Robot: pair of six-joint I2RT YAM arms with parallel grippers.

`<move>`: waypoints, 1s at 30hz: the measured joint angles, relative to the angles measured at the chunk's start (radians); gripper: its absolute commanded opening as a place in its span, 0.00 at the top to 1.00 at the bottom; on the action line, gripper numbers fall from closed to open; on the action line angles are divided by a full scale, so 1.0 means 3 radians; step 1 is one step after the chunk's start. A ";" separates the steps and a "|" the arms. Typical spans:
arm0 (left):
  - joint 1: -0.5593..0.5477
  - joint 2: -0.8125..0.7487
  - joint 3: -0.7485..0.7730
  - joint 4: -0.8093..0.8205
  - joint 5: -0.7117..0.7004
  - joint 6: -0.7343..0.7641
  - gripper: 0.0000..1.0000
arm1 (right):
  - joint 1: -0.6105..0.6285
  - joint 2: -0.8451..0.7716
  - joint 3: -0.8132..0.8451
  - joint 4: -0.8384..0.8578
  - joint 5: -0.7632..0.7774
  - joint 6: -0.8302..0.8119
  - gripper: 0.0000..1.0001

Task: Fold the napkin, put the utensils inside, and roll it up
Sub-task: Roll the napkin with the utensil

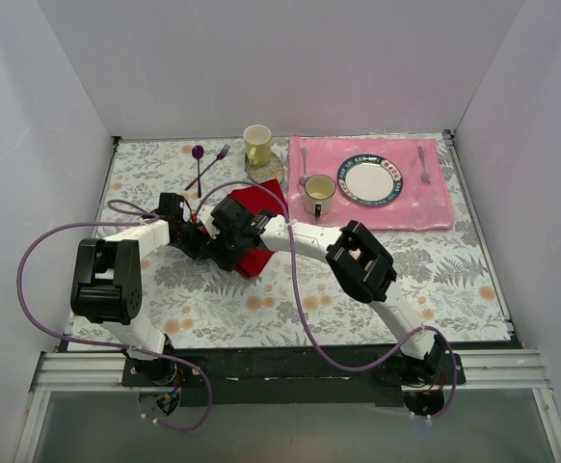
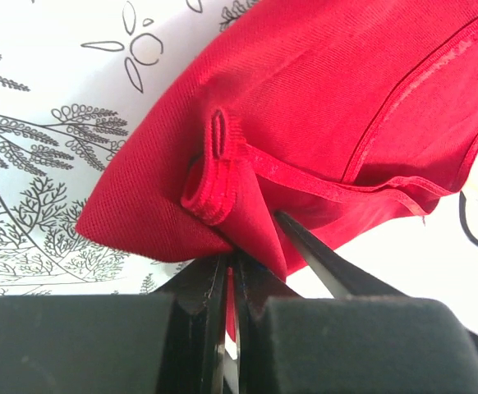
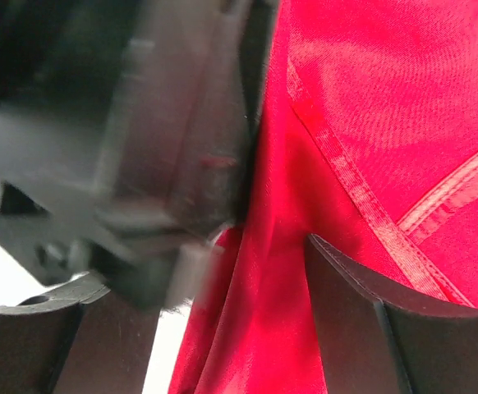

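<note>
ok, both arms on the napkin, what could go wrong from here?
1. The left fingers pinch only a bunched hem corner of the napkin; a pull may slip it out or undo the fold.
2. The right fingers stand open with cloth hanging between them; backing off could snag and drag it.
3. Both sets of fingers crowd the same spot in the top view, so a bump looks possible.

The red napkin (image 1: 262,201) lies just left of the pink placemat (image 1: 425,200). A plate (image 1: 369,180) and a cup (image 1: 319,194) sit on the placemat.
</note>
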 measured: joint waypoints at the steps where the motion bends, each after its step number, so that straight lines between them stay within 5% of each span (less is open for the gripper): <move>1: 0.0000 0.0000 0.0011 -0.0011 0.0000 -0.0001 1.00 | 0.0028 -0.0001 -0.0017 0.0028 0.0103 -0.0031 0.33; 7: 0.0000 -0.0004 0.0053 -0.0057 0.0003 0.0000 1.00 | 0.0107 -0.0038 -0.0161 0.0247 0.0413 -0.0109 0.62; 15: 0.0019 -0.0010 0.0060 -0.0062 -0.0052 0.0009 1.00 | 0.0003 -0.0050 -0.0225 0.0376 0.0029 0.0011 0.99; 18: 0.0015 -0.0011 0.0065 -0.0098 -0.0055 0.0064 1.00 | -0.0122 -0.0011 -0.0207 0.0389 -0.0329 0.0159 0.99; 24: -0.0006 -0.0056 0.0141 -0.0164 -0.0104 0.0197 0.75 | -0.0427 0.0045 -0.0387 0.0725 -0.1207 0.0596 0.99; 30: -0.0011 -0.0533 0.0130 -0.0221 -0.0329 0.0331 0.67 | -0.0692 0.0210 -0.0542 0.1167 -0.2064 0.1158 0.99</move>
